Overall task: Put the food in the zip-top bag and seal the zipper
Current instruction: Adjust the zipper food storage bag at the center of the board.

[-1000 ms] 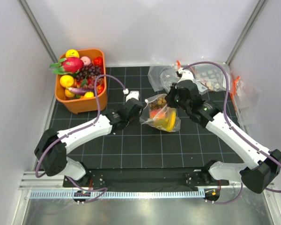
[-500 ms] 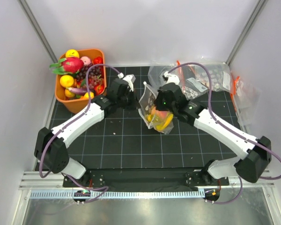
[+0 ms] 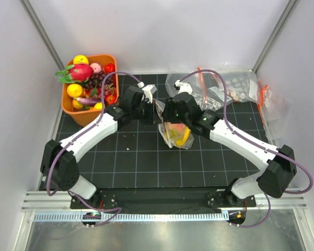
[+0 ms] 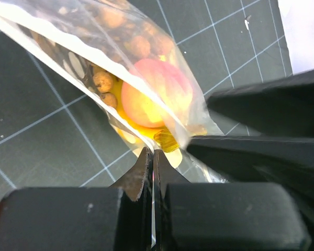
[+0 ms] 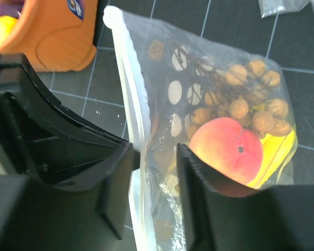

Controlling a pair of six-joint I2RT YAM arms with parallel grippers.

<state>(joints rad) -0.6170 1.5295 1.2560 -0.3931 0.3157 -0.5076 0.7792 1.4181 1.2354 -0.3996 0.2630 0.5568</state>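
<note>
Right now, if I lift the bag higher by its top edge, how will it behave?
Probably floppy: the bag is thin, creased film, pinched at one edge by the left gripper. Likely bottom-heavy: the peach, banana and brown balls bunch at one end. The glossy film might slip.

banana [image 5: 277,152]: mostly behind peach [image 5: 225,146]
zipper [image 5: 126,83]: lower end runs off bottom edge
basket [image 5: 52,42]: cut by top edge
bag [image 5: 199,68]: lower part behind right finger [image 5: 209,209]
</note>
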